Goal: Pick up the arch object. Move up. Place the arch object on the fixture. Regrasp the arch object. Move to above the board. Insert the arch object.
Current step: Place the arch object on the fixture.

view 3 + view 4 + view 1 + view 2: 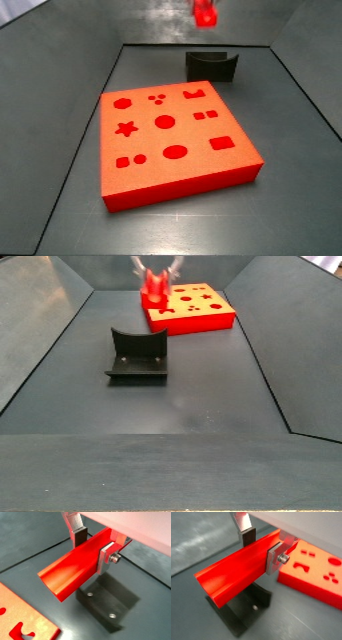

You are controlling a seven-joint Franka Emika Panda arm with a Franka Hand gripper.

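Arch object [70, 574]: clamped between the gripper [93, 547] fingers, raised clear above the fixture [107, 607]; step judged move-up done, next lowering onto the fixture's hollow, board [314, 572] aside.

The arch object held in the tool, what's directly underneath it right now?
The arch object, shut in the tool, hangs above the fixture; bare floor shows around it. The bar covers part of the fixture.

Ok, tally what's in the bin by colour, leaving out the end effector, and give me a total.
Red: 2, the arch object held in the end effector above the fixture, and the board
Dark grey-black: 1, the fixture
Total: 3
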